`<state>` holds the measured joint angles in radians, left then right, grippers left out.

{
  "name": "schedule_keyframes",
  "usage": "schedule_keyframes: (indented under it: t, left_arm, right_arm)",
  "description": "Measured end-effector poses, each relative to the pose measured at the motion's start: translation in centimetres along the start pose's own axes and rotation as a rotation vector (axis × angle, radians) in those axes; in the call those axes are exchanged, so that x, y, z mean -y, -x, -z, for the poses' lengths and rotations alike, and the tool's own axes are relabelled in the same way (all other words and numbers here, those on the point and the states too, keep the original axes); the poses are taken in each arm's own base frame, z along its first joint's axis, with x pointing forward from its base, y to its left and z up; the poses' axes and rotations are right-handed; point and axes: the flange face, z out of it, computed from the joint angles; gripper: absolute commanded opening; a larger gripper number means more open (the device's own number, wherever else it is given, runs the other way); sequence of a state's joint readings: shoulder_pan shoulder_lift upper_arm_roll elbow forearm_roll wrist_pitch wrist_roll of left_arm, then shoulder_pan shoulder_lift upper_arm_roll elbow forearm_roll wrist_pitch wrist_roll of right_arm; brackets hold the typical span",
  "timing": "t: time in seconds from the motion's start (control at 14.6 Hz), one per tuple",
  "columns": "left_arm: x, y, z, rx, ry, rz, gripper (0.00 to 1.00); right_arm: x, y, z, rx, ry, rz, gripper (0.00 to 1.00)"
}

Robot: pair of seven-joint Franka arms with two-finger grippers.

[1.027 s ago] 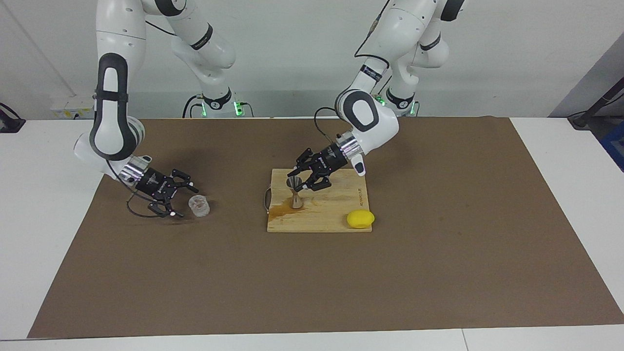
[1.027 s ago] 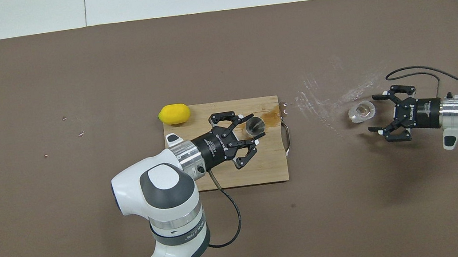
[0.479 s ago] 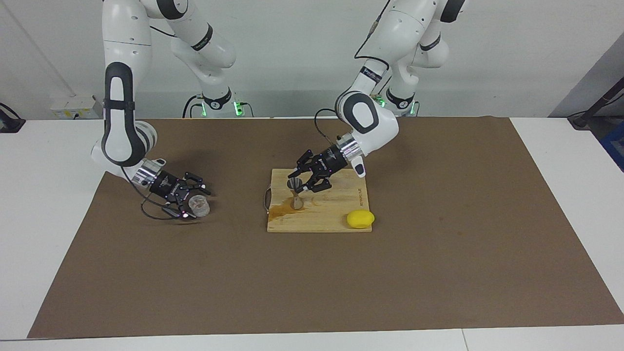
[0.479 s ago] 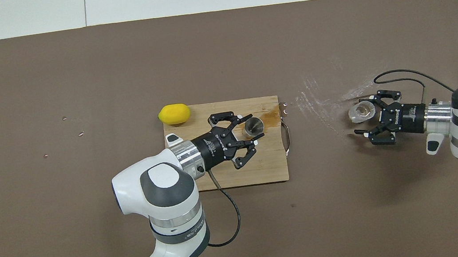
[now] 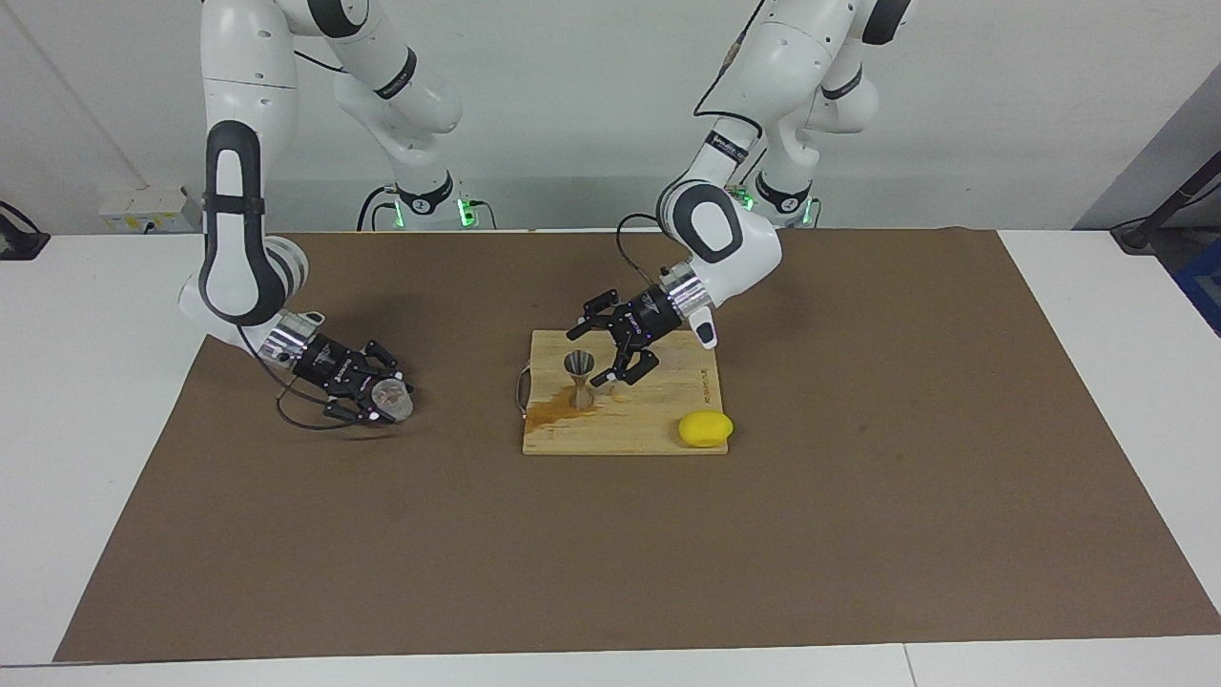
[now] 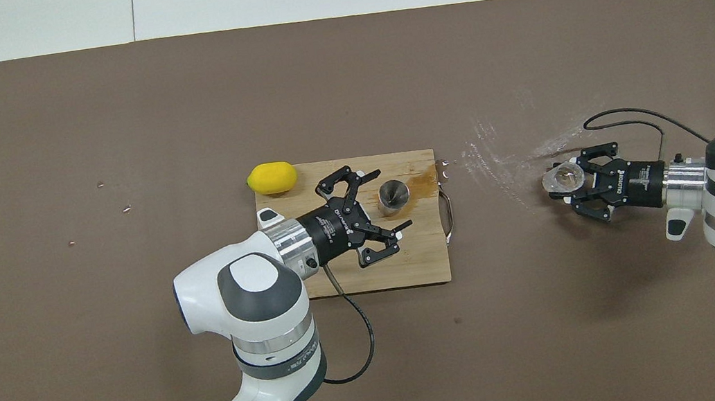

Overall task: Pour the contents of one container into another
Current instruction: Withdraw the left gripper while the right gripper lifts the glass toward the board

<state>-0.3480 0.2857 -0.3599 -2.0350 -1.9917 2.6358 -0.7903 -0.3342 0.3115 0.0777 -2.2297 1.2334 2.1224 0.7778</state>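
The small clear glass cup (image 5: pixel 391 395) (image 6: pixel 564 177) sits on the brown mat toward the right arm's end of the table. My right gripper (image 5: pixel 383 402) (image 6: pixel 570 180) is low over the mat and shut on it from the side. The metal jigger (image 5: pixel 579 378) (image 6: pixel 393 195) stands upright on the wooden cutting board (image 5: pixel 658 420) (image 6: pixel 409 270). My left gripper (image 5: pixel 589 359) (image 6: pixel 390 200) is open wide, with its fingers on either side of the jigger's upper cone and apart from it.
A yellow lemon (image 5: pixel 705 428) (image 6: pixel 271 177) lies at the board's corner toward the left arm's end. A brown wet stain (image 5: pixel 548 412) marks the board beside the jigger. A white smear (image 6: pixel 504 152) streaks the mat between board and glass.
My right gripper moved in to the glass cup and shut on it. My left gripper, shut at the jigger's rim before, has opened wide and let it go.
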Motion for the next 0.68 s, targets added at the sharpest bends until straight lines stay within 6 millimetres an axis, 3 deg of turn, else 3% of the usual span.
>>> schedule_keyframes:
  t: [0.14,0.41,0.55,0.68]
  left_arm:
    - [0.0,0.7,0.0,0.012,0.001,-0.006,1.0]
    - [-0.4,4.5,1.9,0.061,0.033,-0.051,1.0]
    - [-2.6,6.1,4.4,0.061,0.065,-0.118,1.0]
    - [-6.3,6.9,7.7,0.003,0.082,-0.258,1.0]
  right_arm:
    - [0.0,-0.1,0.1,-0.002,-0.003,-0.001,0.0]
    - [0.1,-0.1,0.2,-0.002,-0.006,-0.002,0.0]
    - [0.4,0.3,0.4,-0.001,-0.011,-0.012,0.0]
    - [0.8,2.3,0.4,-0.002,-0.017,-0.024,0.0]
